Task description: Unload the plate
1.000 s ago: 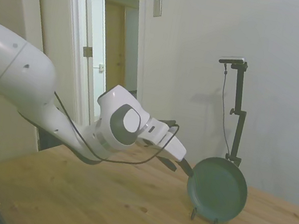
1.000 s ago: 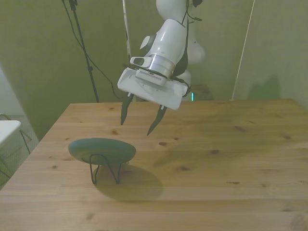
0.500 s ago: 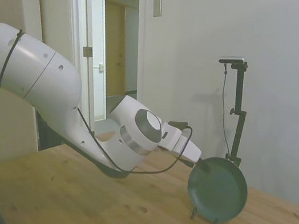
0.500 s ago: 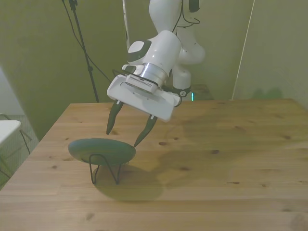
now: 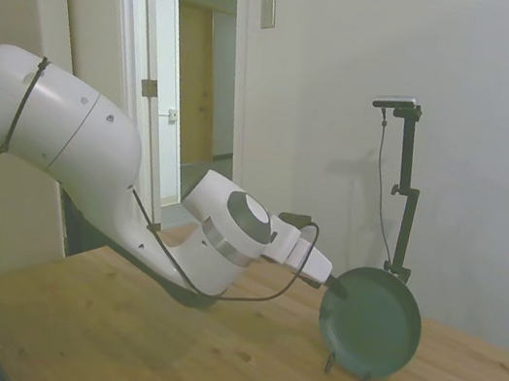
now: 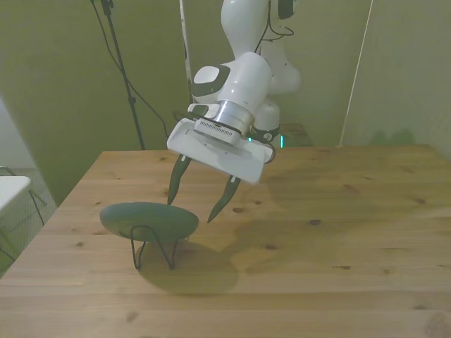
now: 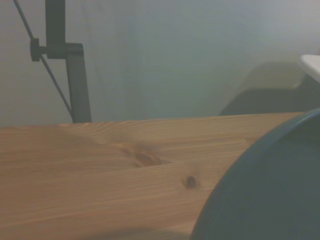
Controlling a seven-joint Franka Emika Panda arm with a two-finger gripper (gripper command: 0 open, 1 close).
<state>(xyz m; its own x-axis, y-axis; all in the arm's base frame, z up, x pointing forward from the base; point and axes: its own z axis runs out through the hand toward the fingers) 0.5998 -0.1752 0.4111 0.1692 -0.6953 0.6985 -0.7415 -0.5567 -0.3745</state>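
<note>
Clearly the gripper is spread wide, its two dark fingers well apart and holding nothing. In the front view the fingertips hang just above the plate, the one toward that view's left close over the rim's upper edge and the other past the rim on the side toward that view's right; whether either tip touches the plate cannot be told. In the side view the gripper meets the plate's upper left rim, and only a short dark stub of it shows there. The plate stands nearly on edge in a thin black wire stand on the wooden table, toward the front view's left, its hollow face turned toward the side camera. The white arm reaches in low over the table, elbow raised, forearm slanting down and the wrist tipped so that the fingers point down and forward at the plate. A black cable loops under the forearm. From the wrist the plate fills one corner as a blurred teal curve, cut off by the edges, with bare wood beside it. The stand's feet are only partly seen in the side view, below the plate.
</note>
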